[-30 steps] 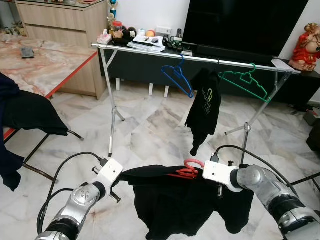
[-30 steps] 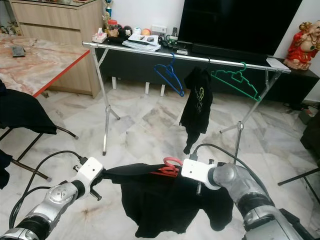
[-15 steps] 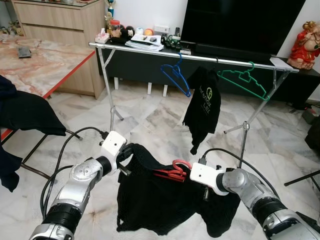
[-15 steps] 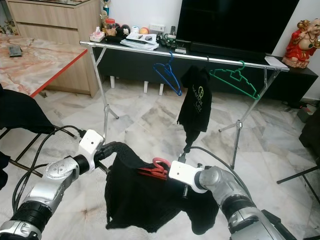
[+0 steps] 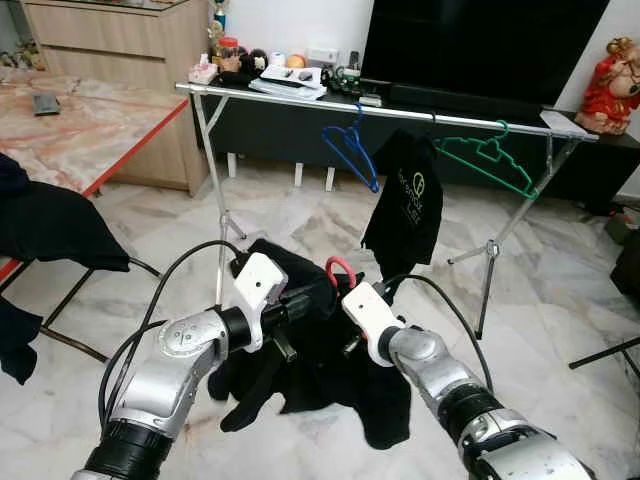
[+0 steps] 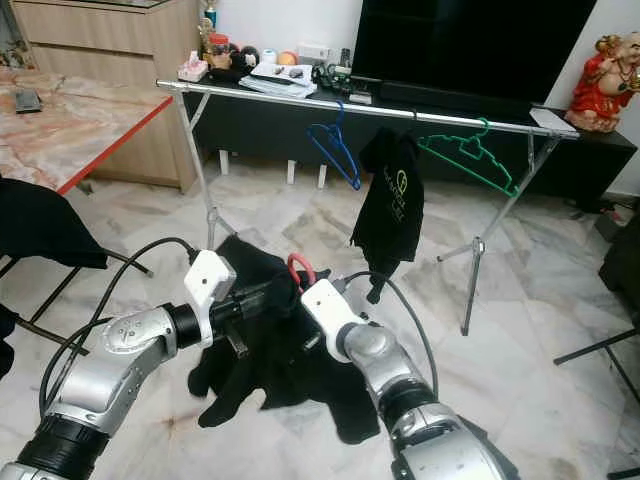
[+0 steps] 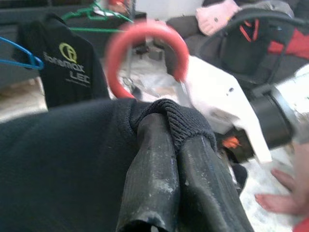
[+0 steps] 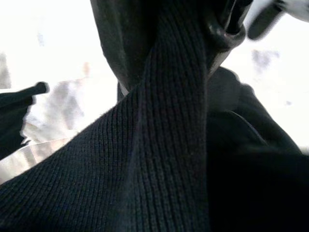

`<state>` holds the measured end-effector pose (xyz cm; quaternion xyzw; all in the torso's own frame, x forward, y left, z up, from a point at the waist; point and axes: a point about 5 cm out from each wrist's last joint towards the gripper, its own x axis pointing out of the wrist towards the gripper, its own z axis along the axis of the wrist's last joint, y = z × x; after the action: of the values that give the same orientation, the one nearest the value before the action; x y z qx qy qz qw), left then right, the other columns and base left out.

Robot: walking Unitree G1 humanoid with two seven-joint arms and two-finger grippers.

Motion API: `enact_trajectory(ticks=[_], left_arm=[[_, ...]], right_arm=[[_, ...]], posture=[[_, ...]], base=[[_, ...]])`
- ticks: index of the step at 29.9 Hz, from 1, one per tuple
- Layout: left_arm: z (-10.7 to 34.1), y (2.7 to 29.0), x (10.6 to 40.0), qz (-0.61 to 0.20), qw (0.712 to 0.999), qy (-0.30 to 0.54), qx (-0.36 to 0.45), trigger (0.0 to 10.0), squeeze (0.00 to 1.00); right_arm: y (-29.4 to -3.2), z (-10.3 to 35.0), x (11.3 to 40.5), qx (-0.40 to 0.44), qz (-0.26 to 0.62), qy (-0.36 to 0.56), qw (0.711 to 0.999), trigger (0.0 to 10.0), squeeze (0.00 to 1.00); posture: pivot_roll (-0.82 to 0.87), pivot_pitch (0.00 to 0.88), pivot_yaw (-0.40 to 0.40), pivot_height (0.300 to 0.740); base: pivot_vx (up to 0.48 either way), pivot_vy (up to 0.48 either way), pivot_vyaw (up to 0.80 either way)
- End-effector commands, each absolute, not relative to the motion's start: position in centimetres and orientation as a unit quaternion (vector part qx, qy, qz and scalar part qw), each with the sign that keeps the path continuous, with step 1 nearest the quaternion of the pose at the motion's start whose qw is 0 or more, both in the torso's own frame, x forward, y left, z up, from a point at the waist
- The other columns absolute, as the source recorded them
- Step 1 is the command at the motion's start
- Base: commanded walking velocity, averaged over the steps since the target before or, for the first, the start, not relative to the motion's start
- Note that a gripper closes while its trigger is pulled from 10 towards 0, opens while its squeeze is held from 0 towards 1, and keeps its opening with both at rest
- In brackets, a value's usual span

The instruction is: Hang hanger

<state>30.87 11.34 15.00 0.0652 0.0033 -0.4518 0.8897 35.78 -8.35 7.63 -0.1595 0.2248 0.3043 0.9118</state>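
We carry the black sweater [image 5: 300, 340] on its red hanger [image 5: 338, 270], both jaws clamping knit, well short of the clothes rail [image 5: 300, 98], hanging undone.

head stereo pair looking forward and down, both sharing the clothes rail [image 5: 400, 108], wrist cameras pressed close against black garment [image 7: 63, 159] (right one nearest)

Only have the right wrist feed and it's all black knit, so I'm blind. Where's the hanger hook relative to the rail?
Observer: The red hanger hook sticks up from the bunched black garment, low and well short of the rail. Not hung yet.
Operator: Left side gripping?
Observer: Yes. The left gripper has its jaws shut on the garment's ribbed edge.
Operator: What's on the rail?
Observer: A blue hanger, a black shirt and a green hanger, from mid-rail rightward.
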Motion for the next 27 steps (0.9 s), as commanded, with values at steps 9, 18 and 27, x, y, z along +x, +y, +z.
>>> enact_trajectory(ticks=[9,18,27], left_arm=[[13.5,8.8,27.0,-0.569,0.816,0.062,0.080,4.7,0.56],[12.6,8.0,26.0,-0.591,0.795,0.086,0.109,10.0,1.00],[13.0,9.9,27.0,-0.542,0.827,0.083,0.126,10.0,1.00]], right_arm=[[-7.5,8.9,36.5,-0.094,0.274,0.210,0.934,0.0,0.00],[-6.5,9.3,36.5,-0.063,0.282,0.200,0.936,0.0,0.00],[-7.0,9.3,36.4,-0.085,0.321,0.189,0.924,0.0,0.00]], posture=[[0.04,0.000,-0.090,0.740],[0.04,0.000,-0.092,0.740],[0.04,0.000,-0.092,0.740]], base=[[0.000,0.000,0.00],[0.000,0.000,0.00],[0.000,0.000,0.00]])
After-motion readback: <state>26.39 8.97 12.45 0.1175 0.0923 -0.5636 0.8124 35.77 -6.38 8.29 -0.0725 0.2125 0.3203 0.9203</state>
